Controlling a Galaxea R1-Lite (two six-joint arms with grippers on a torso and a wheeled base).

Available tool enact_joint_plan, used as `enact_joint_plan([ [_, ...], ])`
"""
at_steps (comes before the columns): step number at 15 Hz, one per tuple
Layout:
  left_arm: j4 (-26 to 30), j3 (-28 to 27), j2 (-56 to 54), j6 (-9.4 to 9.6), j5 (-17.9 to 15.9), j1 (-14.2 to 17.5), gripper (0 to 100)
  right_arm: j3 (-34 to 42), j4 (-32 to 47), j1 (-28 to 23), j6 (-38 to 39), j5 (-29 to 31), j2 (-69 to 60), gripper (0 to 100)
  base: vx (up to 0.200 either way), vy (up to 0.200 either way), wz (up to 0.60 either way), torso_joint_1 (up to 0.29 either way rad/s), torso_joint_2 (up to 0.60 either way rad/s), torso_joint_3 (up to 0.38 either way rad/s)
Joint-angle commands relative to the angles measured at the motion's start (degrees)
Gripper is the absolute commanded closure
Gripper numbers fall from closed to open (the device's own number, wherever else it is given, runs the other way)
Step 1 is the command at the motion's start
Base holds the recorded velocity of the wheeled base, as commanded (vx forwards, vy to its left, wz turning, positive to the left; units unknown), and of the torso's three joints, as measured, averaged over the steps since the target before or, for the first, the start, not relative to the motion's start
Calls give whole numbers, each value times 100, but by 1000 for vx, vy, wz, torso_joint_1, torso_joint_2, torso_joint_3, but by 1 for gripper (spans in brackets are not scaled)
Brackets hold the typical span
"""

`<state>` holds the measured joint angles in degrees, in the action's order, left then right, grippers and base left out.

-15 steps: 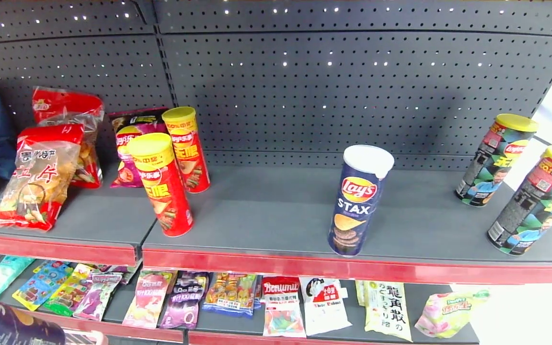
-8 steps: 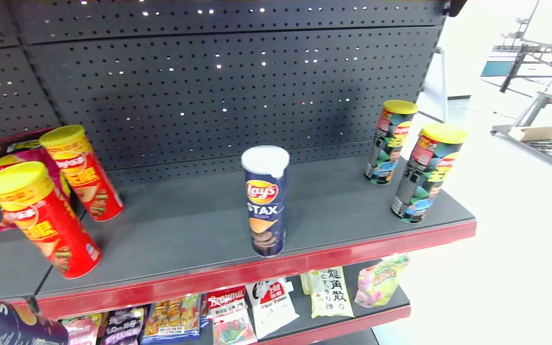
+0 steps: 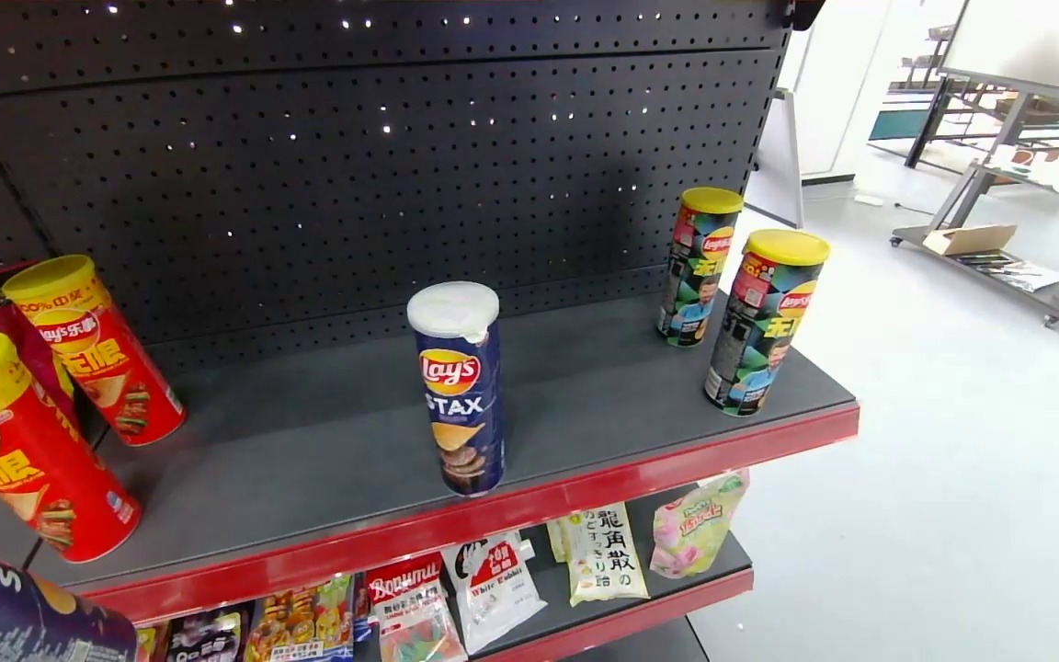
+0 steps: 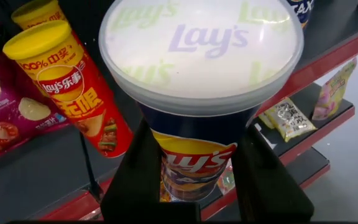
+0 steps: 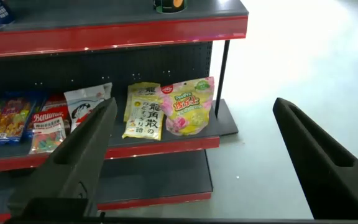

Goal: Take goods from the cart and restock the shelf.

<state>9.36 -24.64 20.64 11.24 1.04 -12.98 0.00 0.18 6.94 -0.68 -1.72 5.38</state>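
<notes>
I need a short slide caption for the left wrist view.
Left gripper holds a white-lidded blue chip can near a red can on the shelf.

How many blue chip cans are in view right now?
2. One blue can stands near the front edge of the upper shelf; the second blue can is clamped in the left gripper. Others may be hidden.

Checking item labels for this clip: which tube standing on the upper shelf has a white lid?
The dark blue tube standing alone near the front edge of the shelf; the red tubes and patterned tubes all have yellow lids.
</notes>
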Motion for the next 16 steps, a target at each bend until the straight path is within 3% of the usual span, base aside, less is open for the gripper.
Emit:
enact_joint_plan([
  [1,-374,-50,529,-96,2,-2,100,0,-1,1,16,5,16,0,0,0,0,0,0,0],
  [3,-796,12,837,-104,-7,-2,100,0,-1,9,33,-92,25,0,0,0,0,0,0,0],
  [6,-857,-50,1127,-131,-95,-2,100,0,-1,1,42,-83,16,0,0,0,0,0,0,0],
  [7,-857,-41,1197,-254,-218,-2,100,0,-1,1,33,-74,16,0,0,0,0,0,0,0],
  [14,-857,-32,1232,-394,-244,-2,100,0,-1,1,33,-74,16,0,0,0,0,0,0,0],
  [16,-857,-50,1250,-386,-306,-2,100,0,-1,-412,33,-74,-1,0,0,0,0,0,0,0],
])
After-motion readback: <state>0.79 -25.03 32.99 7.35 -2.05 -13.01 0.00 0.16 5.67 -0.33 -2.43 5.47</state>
